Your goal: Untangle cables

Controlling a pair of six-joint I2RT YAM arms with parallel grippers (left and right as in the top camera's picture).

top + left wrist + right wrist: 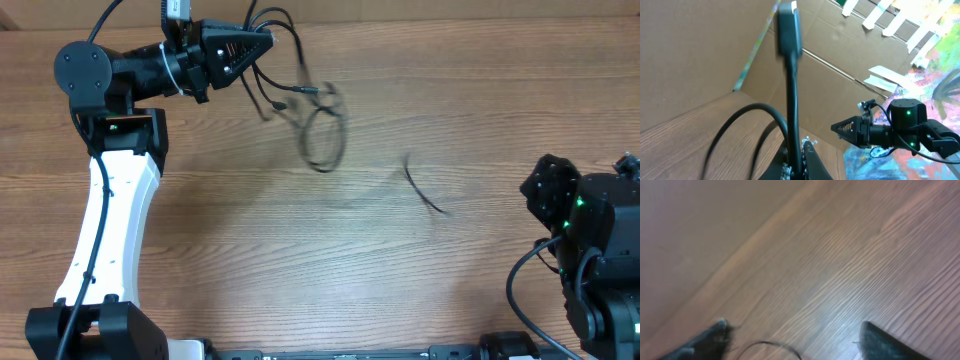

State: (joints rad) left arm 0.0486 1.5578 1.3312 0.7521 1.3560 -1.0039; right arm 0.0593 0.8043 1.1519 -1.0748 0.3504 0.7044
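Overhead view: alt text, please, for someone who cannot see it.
The left end effector, at the top left, grips thin black cables whose blurred tangled loop swings above the wooden table. A swinging part of the held cables shows to the right, and the right arm sits folded at the right edge.

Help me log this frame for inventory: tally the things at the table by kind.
Robot arms: 2 (left, right)
Tangled cable cluster: 1
Total: 3
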